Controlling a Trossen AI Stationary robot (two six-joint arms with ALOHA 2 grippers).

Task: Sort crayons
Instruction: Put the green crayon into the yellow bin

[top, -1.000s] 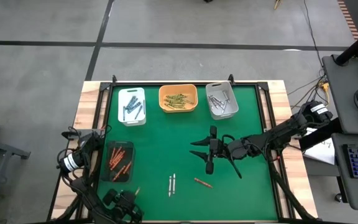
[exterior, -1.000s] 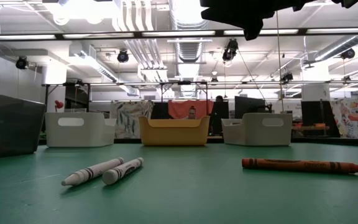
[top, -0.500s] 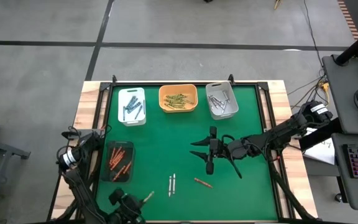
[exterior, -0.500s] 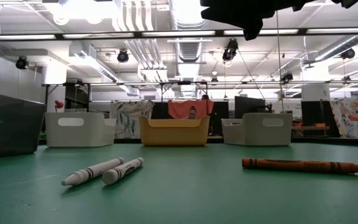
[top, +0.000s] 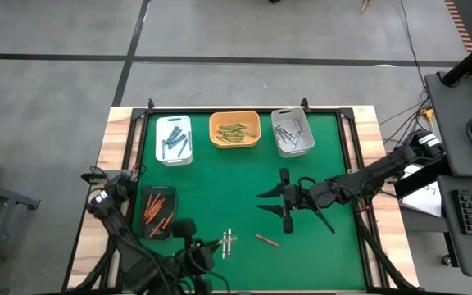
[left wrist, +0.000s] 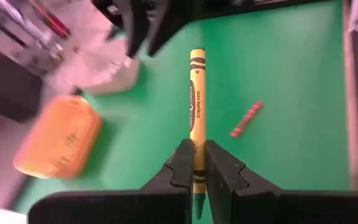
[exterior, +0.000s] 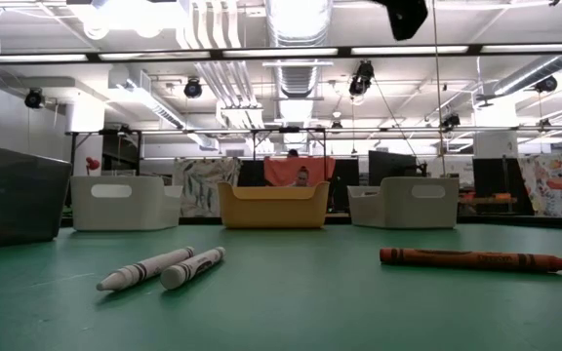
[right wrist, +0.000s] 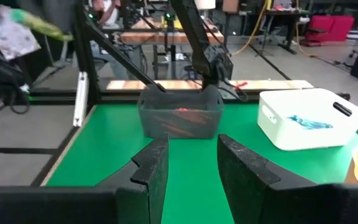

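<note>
My left gripper (top: 206, 248) hovers over the near part of the green table, shut on a yellow crayon (left wrist: 196, 93) that sticks out ahead of it. Just past it, two white crayons (top: 228, 242) lie side by side on the mat, and a red-orange crayon (top: 267, 240) lies to their right. My right gripper (top: 274, 203) hangs open above the table's middle, with nothing between its fingers (right wrist: 160, 168). My left gripper pinches the yellow crayon near its pointed end (left wrist: 195, 163) between its two fingers. The crayon lies along the fingers, and most of its length reaches out past their tips. It is lifted clear of the table, slanting down and forward.
Three trays stand along the far edge: a white one (top: 174, 139) with blue crayons, an orange one (top: 235, 129) with yellow crayons, and a grey one (top: 292, 133) with pale crayons. A dark tray (top: 157, 211) at the near left holds red-orange crayons.
My left gripper has risen from the near left corner and swung toward the table's right, up to the white crayons, rolling as it went, with the yellow crayon held throughout. My right gripper has drifted slightly up and toward the right edge.
</note>
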